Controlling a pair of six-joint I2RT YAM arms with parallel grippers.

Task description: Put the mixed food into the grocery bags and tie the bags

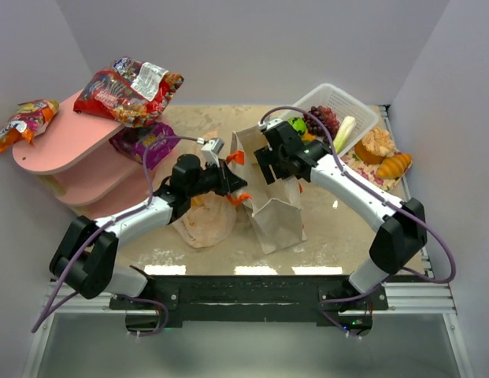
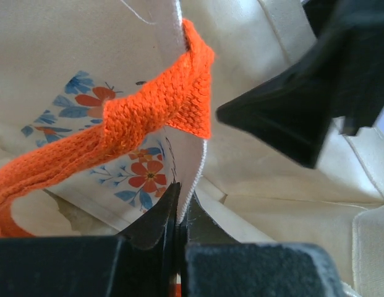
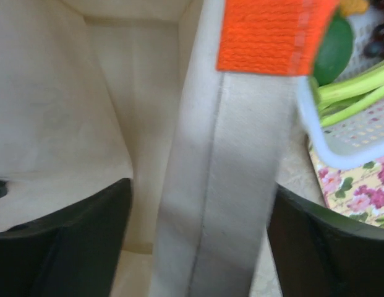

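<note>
The beige canvas tote (image 1: 272, 206) stands open mid-table, with orange handles (image 2: 161, 105). My left gripper (image 1: 233, 186) is shut on the tote's left rim (image 2: 190, 179). My right gripper (image 1: 268, 163) is open and straddles the tote's far wall (image 3: 210, 204), which runs between its fingers (image 3: 62, 241) without being pinched. The peach plastic bag (image 1: 205, 222) lies slumped under my left arm. Red (image 1: 122, 90), orange (image 1: 24, 122) and purple (image 1: 142, 143) snack packets lie on the pink shelf. Grapes (image 1: 324, 118), a green vegetable (image 1: 298, 124) and the leek (image 1: 344, 134) are in the basket. Bread (image 1: 394, 165) and orange pieces (image 1: 378, 143) lie beside it.
A pink tiered shelf (image 1: 67, 146) fills the far left. The white slatted basket (image 1: 361, 106) sits on a floral mat (image 1: 378, 177) at the far right, close to the tote in the right wrist view (image 3: 346, 151). Grey walls enclose the table.
</note>
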